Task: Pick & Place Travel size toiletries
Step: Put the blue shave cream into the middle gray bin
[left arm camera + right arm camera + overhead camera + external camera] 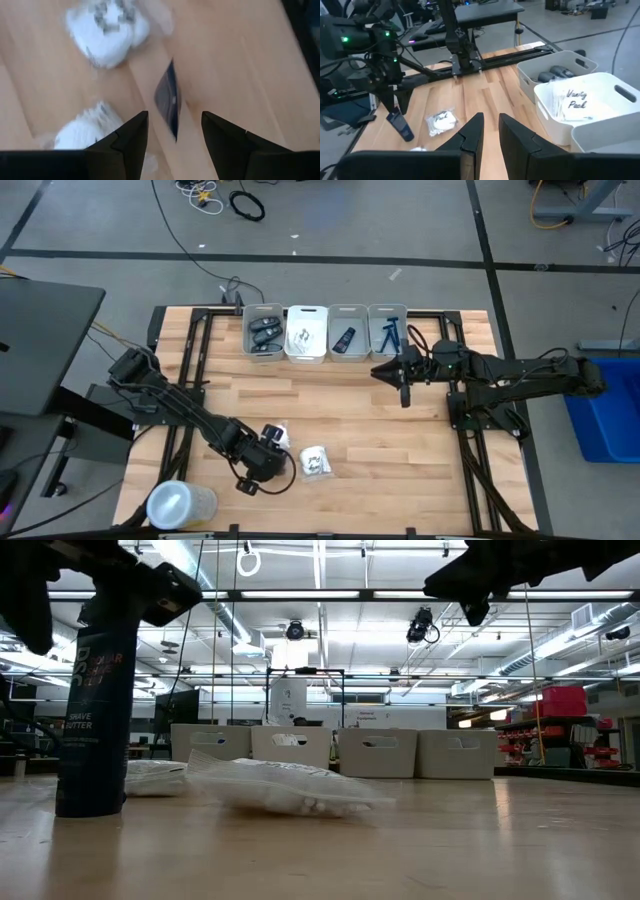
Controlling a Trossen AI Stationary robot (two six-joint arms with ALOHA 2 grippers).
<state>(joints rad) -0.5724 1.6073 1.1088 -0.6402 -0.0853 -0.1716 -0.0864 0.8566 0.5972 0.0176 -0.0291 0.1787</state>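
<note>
Wooden table point(400, 440) with packets point(314, 462) and a tube

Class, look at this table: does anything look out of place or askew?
A dark blue tube stands on the table between the left gripper's open fingers, white packets loose beside it, outside the four bins.

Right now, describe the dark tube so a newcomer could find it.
On the wooden table, look at the side opposite the row of bins. The tube stands there beside white packets; it alone is dark blue and upright, they lie flat.
</note>
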